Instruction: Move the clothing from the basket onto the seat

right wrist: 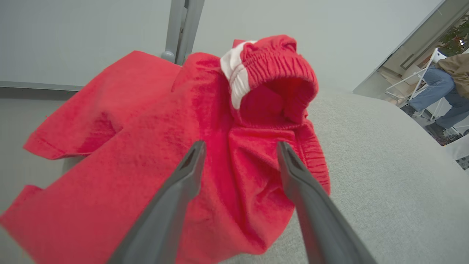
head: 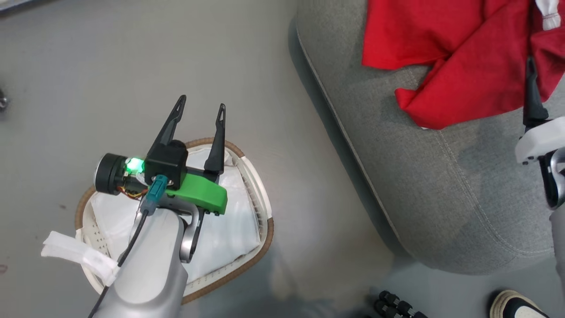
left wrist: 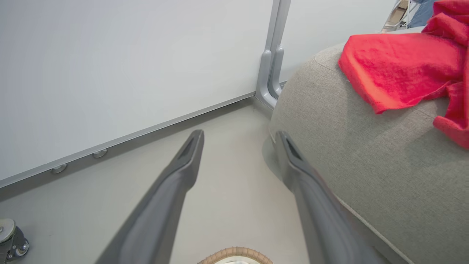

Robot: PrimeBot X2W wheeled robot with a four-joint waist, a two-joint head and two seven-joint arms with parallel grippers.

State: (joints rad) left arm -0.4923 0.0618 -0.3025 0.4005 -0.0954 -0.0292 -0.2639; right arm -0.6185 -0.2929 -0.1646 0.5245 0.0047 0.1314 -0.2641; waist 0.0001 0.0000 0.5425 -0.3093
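Note:
The red clothing (head: 459, 66) lies crumpled on the grey seat (head: 423, 176) at the upper right; its white-trimmed waistband (right wrist: 271, 73) stands up in the right wrist view. My right gripper (right wrist: 240, 148) is open just above the clothing, fingers apart with nothing between them; one finger (head: 532, 88) and the white wrist show at the head view's right edge. My left gripper (head: 201, 104) hovers open and empty over the far rim of the basket (head: 260, 229), which holds a white liner sheet (head: 220, 234). The seat (left wrist: 366, 165) and clothing (left wrist: 399, 66) lie to its right.
Grey floor (head: 110, 66) surrounds the basket. A white wall panel with a metal post (left wrist: 271, 66) stands beyond it. A caster (left wrist: 11, 238) sits at the far left. A shoe (head: 521, 307) and small black wheels (head: 393, 304) lie near the bottom right. A seated person (right wrist: 447, 84) is far off.

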